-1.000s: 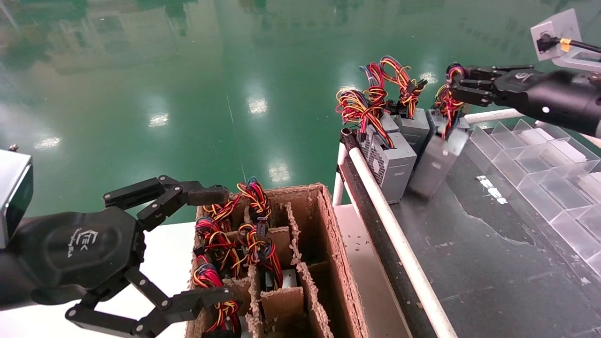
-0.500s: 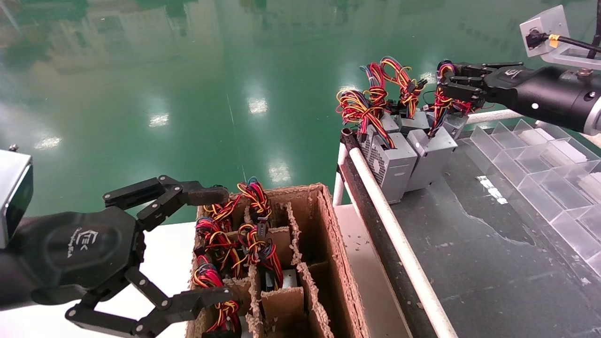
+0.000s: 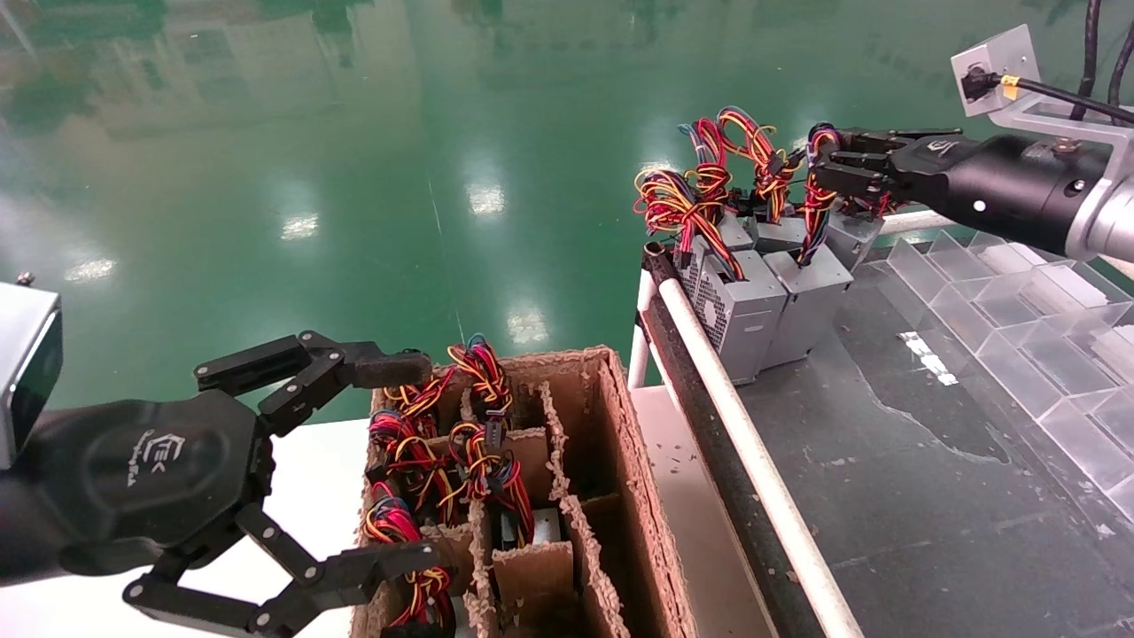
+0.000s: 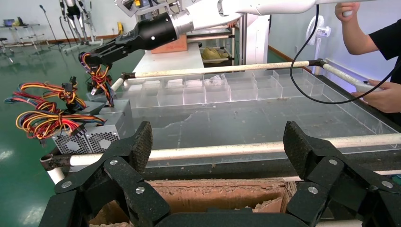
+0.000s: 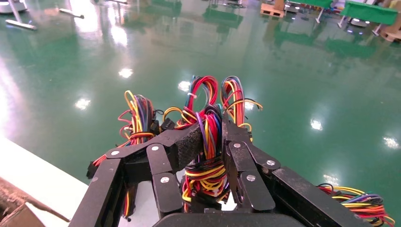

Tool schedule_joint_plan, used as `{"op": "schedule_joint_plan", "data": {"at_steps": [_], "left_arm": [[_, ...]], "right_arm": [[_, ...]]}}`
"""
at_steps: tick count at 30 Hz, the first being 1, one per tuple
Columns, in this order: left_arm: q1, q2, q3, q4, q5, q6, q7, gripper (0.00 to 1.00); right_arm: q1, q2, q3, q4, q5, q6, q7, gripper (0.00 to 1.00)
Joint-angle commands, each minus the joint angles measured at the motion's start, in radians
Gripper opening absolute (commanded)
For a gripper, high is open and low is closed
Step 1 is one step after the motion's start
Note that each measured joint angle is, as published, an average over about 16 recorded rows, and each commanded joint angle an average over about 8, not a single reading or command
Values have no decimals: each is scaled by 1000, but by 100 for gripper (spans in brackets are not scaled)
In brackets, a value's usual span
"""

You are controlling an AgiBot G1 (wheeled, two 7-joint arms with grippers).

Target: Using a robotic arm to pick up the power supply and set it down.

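My right gripper (image 3: pixel 819 164) is shut on the red, yellow and blue wire bundle (image 5: pixel 208 137) of a grey power supply (image 3: pixel 804 301). That box stands upright on the black mat, side by side with another supply (image 3: pixel 740 310) at the table's far left corner. More supplies (image 3: pixel 780 235) stand behind them. In the left wrist view the right gripper (image 4: pixel 94 59) shows far off above the box (image 4: pixel 120 111). My left gripper (image 3: pixel 403 462) hangs open and empty beside the cardboard box; its fingers (image 4: pixel 142 144) are spread wide.
A cardboard box (image 3: pixel 620 461) with dividers holds several wired supplies (image 3: pixel 478 443). A white pipe rail (image 3: pixel 735 425) edges the black mat (image 3: pixel 930 461). Clear plastic compartments (image 3: pixel 1019 301) line the right side. A person (image 4: pixel 373 47) stands beyond the table.
The right gripper moved left with the wire bundle. The power supply went from hanging tilted to standing upright against its neighbour. The left arm stayed still.
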Motion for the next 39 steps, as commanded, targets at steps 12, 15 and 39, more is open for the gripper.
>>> {"op": "schedule_joint_plan", "data": {"at_steps": [12,15,39], "left_arm": [[0,0,0,0,0,0,0,100],[0,0,0,0,0,0,0,100],[0,0,0,0,0,0,0,100]], "right_arm": [[-4,-7,-5,1,-7,26,17,100],[-3,-5,-10,2,-14,25,21,100],[-31,85,34,110,57,-145,77,100]]}}
